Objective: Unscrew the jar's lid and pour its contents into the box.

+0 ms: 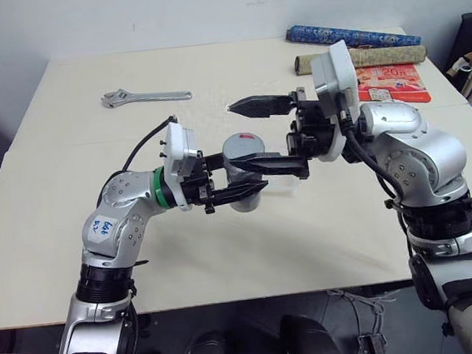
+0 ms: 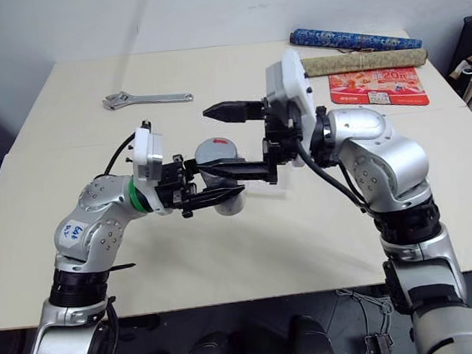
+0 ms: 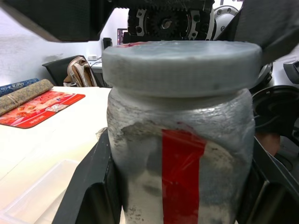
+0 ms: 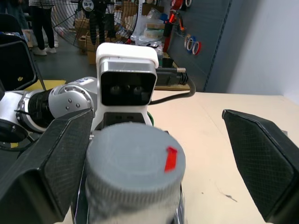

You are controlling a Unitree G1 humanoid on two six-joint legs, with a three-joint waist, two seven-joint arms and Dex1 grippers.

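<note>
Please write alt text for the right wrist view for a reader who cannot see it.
The grey lid with a red edge mark sits on the jar, between the open right gripper's black fingers; the left gripper's camera housing faces it from behind.

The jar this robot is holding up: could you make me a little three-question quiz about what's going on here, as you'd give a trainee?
1. True or false: the lid is already off the jar.
2. Which gripper clamps the jar's body? A) left gripper B) right gripper C) both
3. Fill in: the right gripper's fingers stand ____ on either side of the lid.

Key
1. False: the lid sits on the jar.
2. A: the left gripper is shut on it.
3. Open, one finger beside the lid, the other well apart.
</note>
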